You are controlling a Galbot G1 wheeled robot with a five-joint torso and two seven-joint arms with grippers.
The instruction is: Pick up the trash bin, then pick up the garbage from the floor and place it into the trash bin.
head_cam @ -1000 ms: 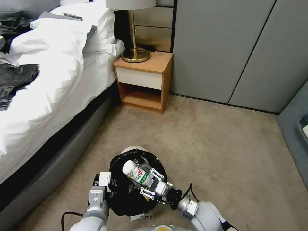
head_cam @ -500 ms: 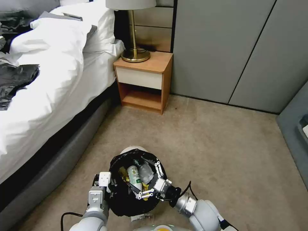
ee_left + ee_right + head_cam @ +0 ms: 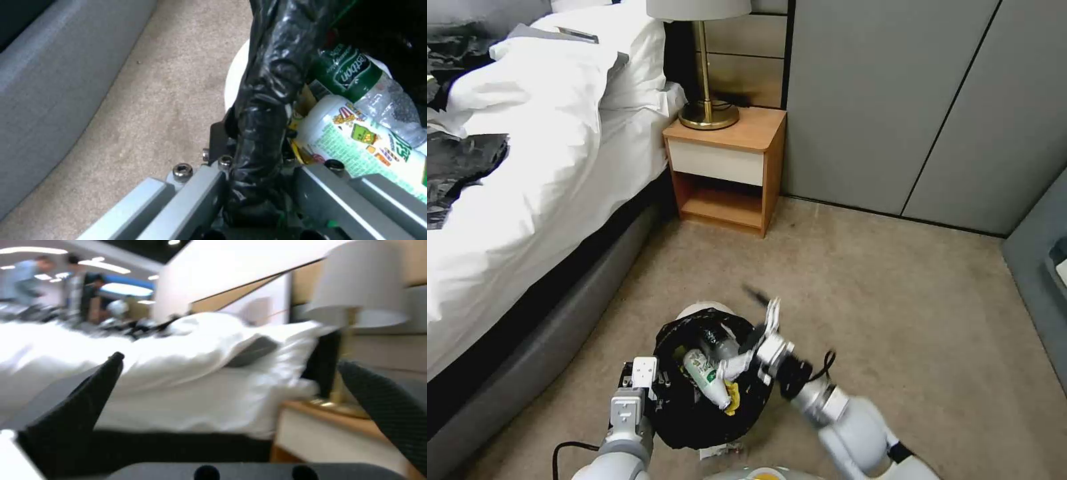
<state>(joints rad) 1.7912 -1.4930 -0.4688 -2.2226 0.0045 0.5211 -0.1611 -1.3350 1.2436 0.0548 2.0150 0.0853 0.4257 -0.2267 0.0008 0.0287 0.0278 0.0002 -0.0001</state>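
In the head view, the trash bin [image 3: 710, 373] sits low in front of the robot above the carpet floor [image 3: 894, 320], its black bag folded over the rim and a patch of white bin wall showing at the far side. The left gripper [image 3: 642, 380] is at the bin's left rim, its fingers clamped on the bag-covered edge. Inside the bin lies the garbage: a white bottle with a green label [image 3: 704, 377] on its side, a clear plastic bottle [image 3: 725, 345] behind it, and a bit of yellow wrapper [image 3: 732, 400]. The right gripper [image 3: 755, 333] is at the bin's right rim, tilted upward, its fingers spread apart and holding nothing. A bed [image 3: 527, 167] stands to the left, with a nightstand [image 3: 727, 167] carrying a brass lamp [image 3: 707, 67] beyond it.

In the left wrist view, the left gripper [image 3: 260, 173] has its fingers [image 3: 195, 186] closed on the crinkled black bag over the rim of the trash bin [image 3: 262, 100]. Right beside them, inside, lie the white bottle with a green label [image 3: 369, 143] and a clear plastic bottle [image 3: 356, 73] with a dark green label.

In the right wrist view, the right gripper [image 3: 240, 396] has its two dark fingers [image 3: 80, 400] wide apart with nothing between them; past them are the bed [image 3: 178, 373] and the lamp [image 3: 360, 286].
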